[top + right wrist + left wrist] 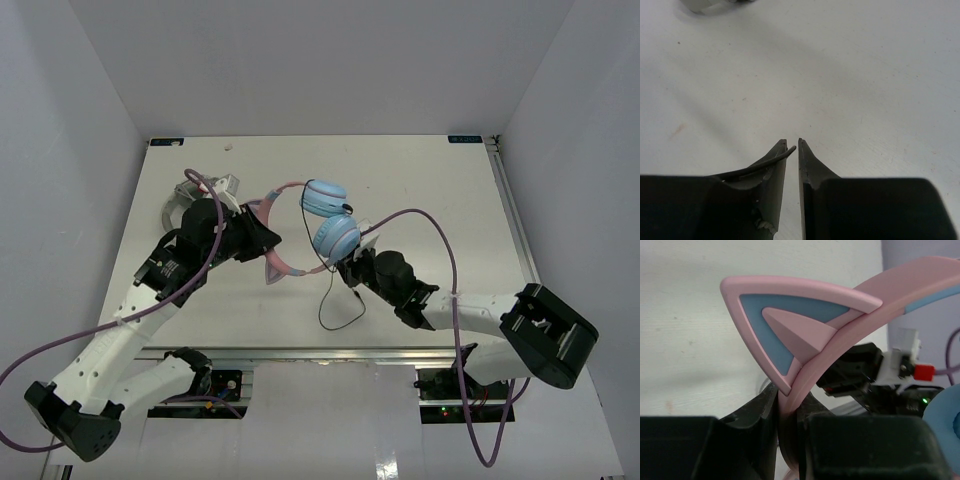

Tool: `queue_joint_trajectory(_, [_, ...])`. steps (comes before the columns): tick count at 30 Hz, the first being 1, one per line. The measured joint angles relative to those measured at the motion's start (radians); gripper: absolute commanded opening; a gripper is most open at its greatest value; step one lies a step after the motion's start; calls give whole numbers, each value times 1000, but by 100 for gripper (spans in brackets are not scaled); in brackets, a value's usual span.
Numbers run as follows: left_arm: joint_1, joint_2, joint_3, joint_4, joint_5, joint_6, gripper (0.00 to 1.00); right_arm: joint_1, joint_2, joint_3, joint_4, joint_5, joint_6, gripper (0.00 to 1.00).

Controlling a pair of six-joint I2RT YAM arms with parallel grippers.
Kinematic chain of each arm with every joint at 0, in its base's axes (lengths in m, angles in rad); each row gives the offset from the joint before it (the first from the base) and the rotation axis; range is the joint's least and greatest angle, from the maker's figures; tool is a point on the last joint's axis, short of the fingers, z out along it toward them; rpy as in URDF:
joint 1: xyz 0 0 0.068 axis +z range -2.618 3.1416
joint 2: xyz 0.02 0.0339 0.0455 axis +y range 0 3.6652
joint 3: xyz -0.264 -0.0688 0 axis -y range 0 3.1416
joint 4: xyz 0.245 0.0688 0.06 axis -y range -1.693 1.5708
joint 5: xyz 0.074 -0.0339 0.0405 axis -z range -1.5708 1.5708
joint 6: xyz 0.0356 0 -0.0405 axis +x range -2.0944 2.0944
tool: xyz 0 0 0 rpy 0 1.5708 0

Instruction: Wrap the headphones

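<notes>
The headphones (337, 237) are held above the middle of the table, two round light-blue earcups stacked close together. My left gripper (268, 240) is shut on the pink headband (805, 380), just under a pointed cat ear (785, 325). One blue earcup (942, 415) shows at the right edge of the left wrist view. The thin black cable (330, 310) hangs from the earcups in a loop down to the table. My right gripper (792, 145) sits just below the lower earcup, its jaws a narrow gap apart. The cable's end (765, 164) lies across the left finger, unclamped.
A grey-white looped band (180, 205) lies at the back left, behind the left arm. Purple hoses (440, 235) arc over both arms. A metal rail (300, 352) runs along the table's near edge.
</notes>
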Motion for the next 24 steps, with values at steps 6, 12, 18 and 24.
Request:
queue_joint_trajectory(6, [0, -73, -36, 41, 115, -14, 0, -2, 45, 0, 63, 17, 1, 24])
queue_joint_trajectory(12, [0, -85, -36, 53, 139, -23, 0, -2, 62, -18, 217, -57, -3, 33])
queue_joint_trajectory(18, [0, -74, -36, 53, 145, -37, 0, -2, 95, -88, 395, -163, -23, 41])
queue_joint_trajectory(24, [0, -62, -35, 53, 152, -57, 0, -2, 175, -102, 509, -239, -40, 43])
